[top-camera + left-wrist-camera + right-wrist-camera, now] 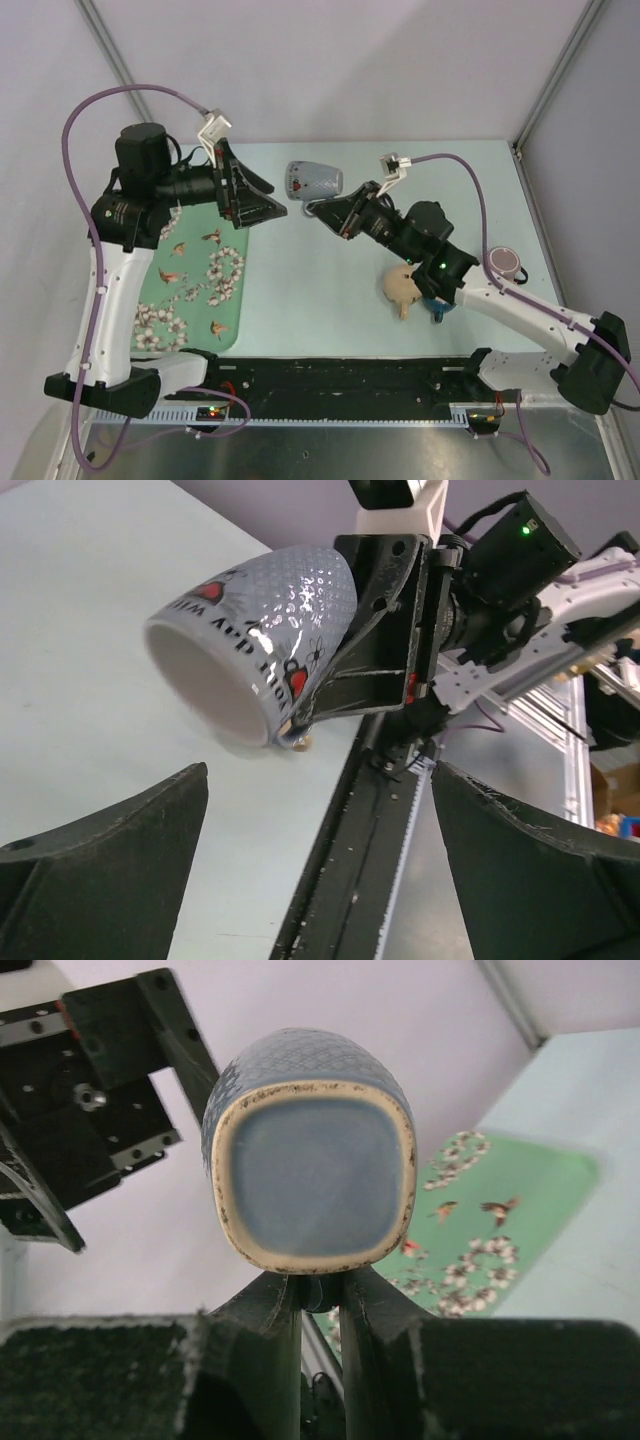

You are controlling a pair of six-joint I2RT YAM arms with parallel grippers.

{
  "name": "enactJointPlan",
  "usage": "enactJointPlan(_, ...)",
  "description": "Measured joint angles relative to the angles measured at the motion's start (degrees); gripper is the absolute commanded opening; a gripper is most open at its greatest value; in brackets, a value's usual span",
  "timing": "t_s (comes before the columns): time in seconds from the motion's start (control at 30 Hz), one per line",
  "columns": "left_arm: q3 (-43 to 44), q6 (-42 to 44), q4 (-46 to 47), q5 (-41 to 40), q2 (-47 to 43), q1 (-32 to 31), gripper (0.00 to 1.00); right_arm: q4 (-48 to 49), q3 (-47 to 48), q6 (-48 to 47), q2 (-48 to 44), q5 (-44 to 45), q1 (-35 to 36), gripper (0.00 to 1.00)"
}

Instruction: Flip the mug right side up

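Note:
A rounded tan object lies on the table under my right arm, handle towards the near edge; the arm hides part of it. My right gripper (320, 208) (320, 1282) is shut on the handle of the grey-blue patterned mug (314, 180) (262, 630) (312, 1150). That mug is held on its side above the table, base towards the right wrist camera and white inside towards the left gripper. My left gripper (274, 200) (320, 780) stands open just left of it, with nothing between its fingers.
A green flowered tray (190, 285) (500, 1210) lies at the left of the table. A dark mug (505, 263) stands upright at the right edge. A small blue object (438, 308) pokes out beneath the right arm. The black base rail (330, 378) runs along the near edge.

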Motion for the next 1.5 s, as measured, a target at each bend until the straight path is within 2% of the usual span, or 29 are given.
enactJointPlan(0.13,0.0,-2.1,0.0,0.5,0.9,-2.2,0.85,2.5,3.4,1.4,3.7,-2.9,1.4,0.00)
enactJointPlan(0.3,0.3,-3.7,0.1,-0.3,2.5,-2.5,0.65,4.9,5.9,3.5,7.9,-6.5,2.3,0.00)
enactJointPlan(0.33,0.3,-4.0,0.2,-0.4,2.6,-2.6,0.58,5.1,6.2,3.8,8.7,-7.2,2.4,0.00)
enactJointPlan(0.43,0.3,-4.7,-0.1,-2.0,2.6,-2.5,0.20,6.1,6.4,5.2,10.6,-8.8,2.4,0.00)
enactJointPlan(0.5,0.3,-5.7,0.0,-1.5,2.7,-2.2,0.07,7.0,6.8,5.9,11.2,-9.4,1.9,0.00)
enactJointPlan(0.53,0.3,-5.9,0.3,-1.4,2.6,-2.3,0.03,7.1,6.9,7.0,11.6,-10.1,1.6,0.10)
enactJointPlan(0.57,0.3,-5.4,0.5,-1.2,2.4,-2.7,0.02,7.3,7.0,8.0,12.2,-11.0,1.2,0.19)
enactJointPlan(0.63,-0.2,-5.4,0.8,-1.7,2.2,-2.8,0.01,7.5,7.2,9.6,13.0,-12.3,0.6,0.45)
enactJointPlan(0.7,-1.7,-5.5,1.6,-3.5,1.9,-2.6,0.00,6.5,7.5,9.8,13.6,-13.0,0.1,0.80)
enactJointPlan(0.73,-3.2,-5.5,1.7,-5.6,1.6,-2.2,0.00,5.5,7.5,9.6,13.7,-13.1,-0.1,0.90)
enactJointPlan(0.77,-4.7,-5.2,1.6,-8.0,1.5,-1.7,0.00,4.4,7.6,9.5,13.9,-13.1,-0.3,0.95)
enactJointPlan(0.9,-10.7,-0.5,0.0,-23.6,2.1,0.8,0.00,-4.0,7.9,7.3,13.9,-10.7,-1.3,0.99)
enactJointPlan(1.0,-13.7,7.5,-1.6,-37.0,3.8,2.2,0.00,-12.1,7.9,5.1,13.9,-7.2,-2.2,0.99)
enactJointPlan(1.1,-14.1,15.8,-3.0,-45.9,8.4,6.0,0.00,-20.3,7.9,2.1,13.9,-3.4,-2.7,0.99)
enactJointPlan(1.33,-6.8,28.4,-7.0,-55.5,30.9,20.2,0.00,-34.2,7.9,-4.1,12.5,2.8,-3.2,1.00)
enactJointPlan(1.5,-4.8,32.3,-9.5,-58.3,40.3,24.6,0.00,-40.9,7.9,-7.5,9.0,6.7,-4.4,0.99)
